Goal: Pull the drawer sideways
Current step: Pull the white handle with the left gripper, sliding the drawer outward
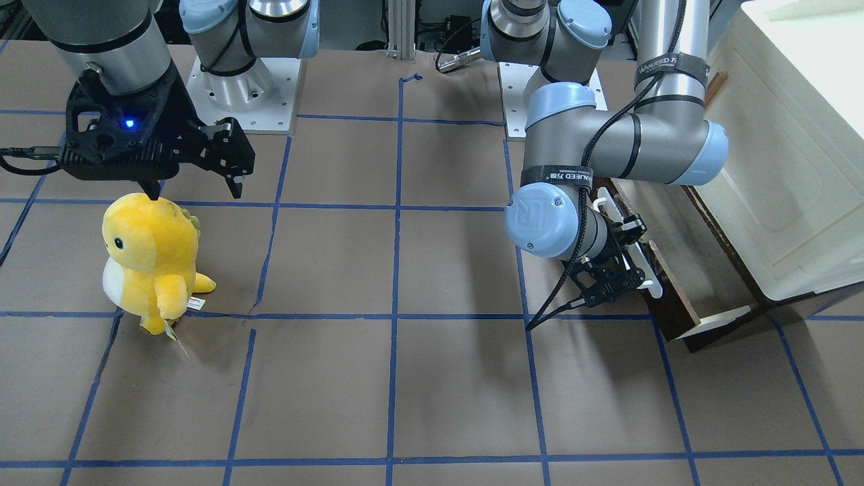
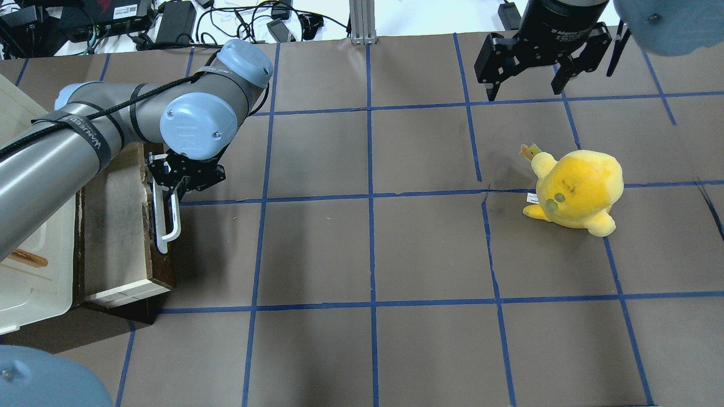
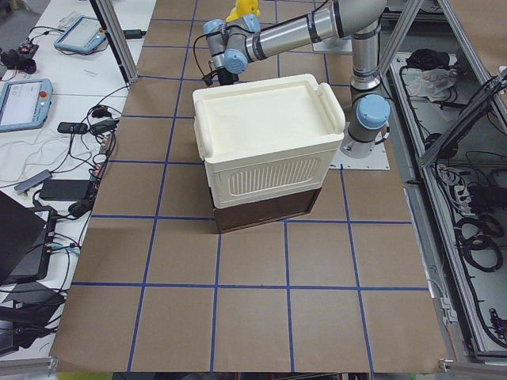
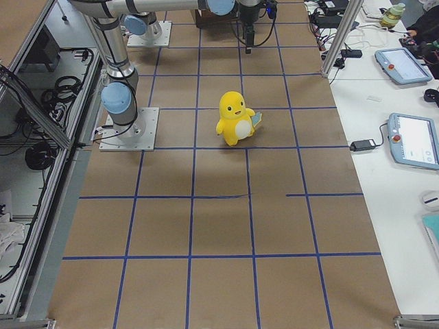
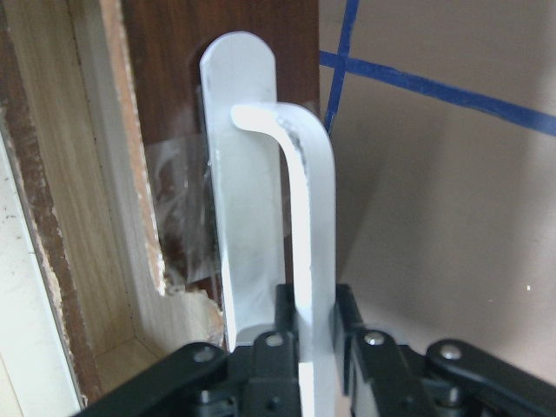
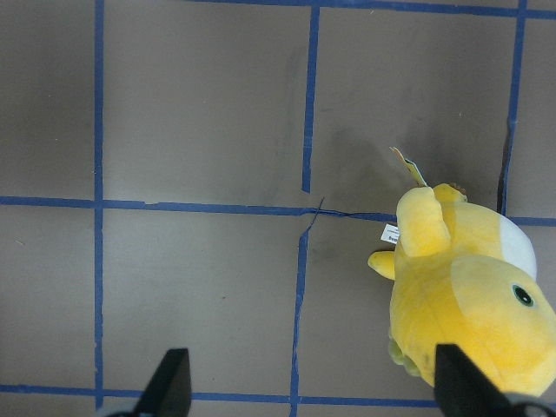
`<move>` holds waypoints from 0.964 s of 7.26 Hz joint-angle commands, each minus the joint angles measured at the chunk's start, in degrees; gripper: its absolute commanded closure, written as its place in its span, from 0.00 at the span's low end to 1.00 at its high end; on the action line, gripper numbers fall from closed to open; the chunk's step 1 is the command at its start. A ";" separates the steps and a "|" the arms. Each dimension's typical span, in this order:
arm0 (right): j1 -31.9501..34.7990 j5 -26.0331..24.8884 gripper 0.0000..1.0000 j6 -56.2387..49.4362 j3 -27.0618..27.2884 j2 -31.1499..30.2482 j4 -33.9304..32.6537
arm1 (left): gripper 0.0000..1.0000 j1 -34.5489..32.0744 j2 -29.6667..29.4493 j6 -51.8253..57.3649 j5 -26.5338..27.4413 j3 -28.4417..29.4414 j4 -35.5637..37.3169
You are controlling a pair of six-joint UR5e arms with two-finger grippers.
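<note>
At cabinet (image 2: pixel 34 294) base, drawer (image 2: pixel 116 226) was found partly pulled out. L gripper (image 5: pixel 308 317) was clamped on white handle bar (image 5: pixel 308 217). If pulled skew, drawer could be jammed, or cabinet dragged w/ it. R gripper (image 2: pixel 526 90) was held spread wide, empty, well away from cabinet.

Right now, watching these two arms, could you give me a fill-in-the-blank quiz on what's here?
1. The left jaws are shut on the long white ____ of the drawer.
2. The plush toy is coloured ____.
3. The right jaws hang open, holding ____.
4. The table is gridded with ____ tape.
Missing words: handle; yellow; nothing; blue.
</note>
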 commanded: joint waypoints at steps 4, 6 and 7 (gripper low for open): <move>0.00 0.02 0.00 0.00 0.00 0.00 0.00 | 0.79 -1.87 -1.76 -1.60 -1.30 2.33 -0.89; 0.00 0.02 0.00 0.00 0.00 0.00 0.00 | 0.78 -2.48 -2.03 -2.04 -1.48 2.87 -1.25; 0.00 -0.07 0.00 0.00 0.00 0.00 0.00 | 0.77 -2.75 -2.03 -2.13 -2.26 2.95 -1.25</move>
